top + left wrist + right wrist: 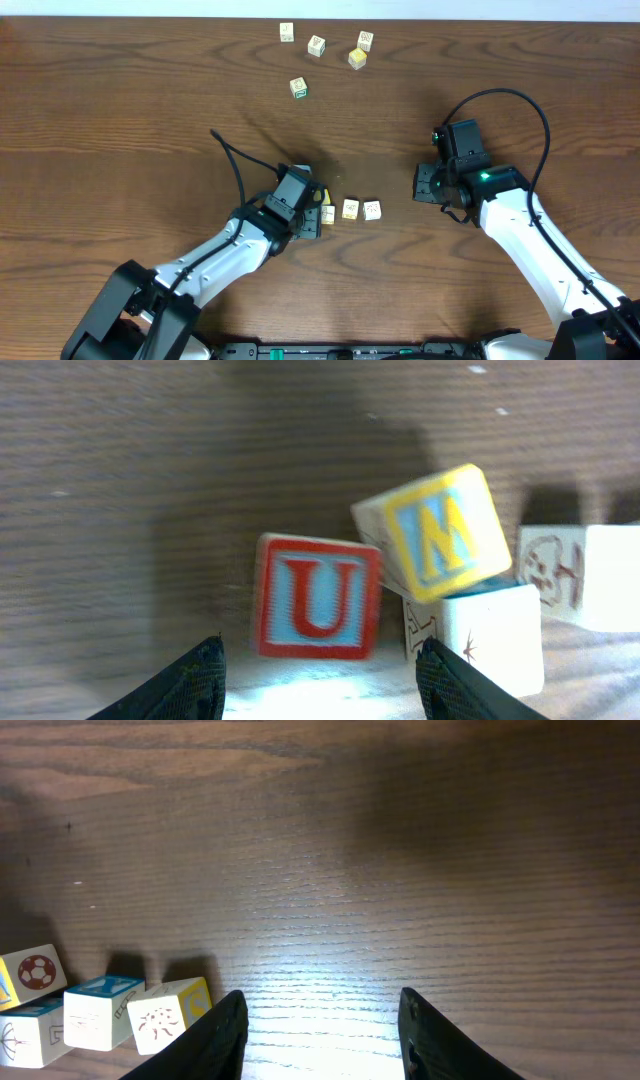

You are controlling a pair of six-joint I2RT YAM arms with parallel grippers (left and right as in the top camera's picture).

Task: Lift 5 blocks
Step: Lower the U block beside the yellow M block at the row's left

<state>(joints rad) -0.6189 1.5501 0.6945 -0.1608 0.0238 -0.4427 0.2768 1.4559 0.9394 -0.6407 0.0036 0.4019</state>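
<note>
In the left wrist view a red-framed U block [318, 597] stands just ahead of my open left gripper [320, 685], with nothing between the fingers. Right of it a yellow-framed block [440, 532] sits tilted against a white block [492, 640], and another pale block [560, 575] lies beyond. From overhead the left gripper [312, 208] touches the left end of a short row of blocks [350, 209]. My right gripper [422, 186] hangs open over bare wood to the right of that row. In the right wrist view the right gripper [320, 1030] is empty, with blocks [170, 1013] at its lower left.
Several more blocks [316, 45] lie scattered near the far edge of the brown wooden table [120, 110], one [298, 88] a little nearer. A black cable [235, 165] trails from the left arm, and another loops above the right arm [520, 100].
</note>
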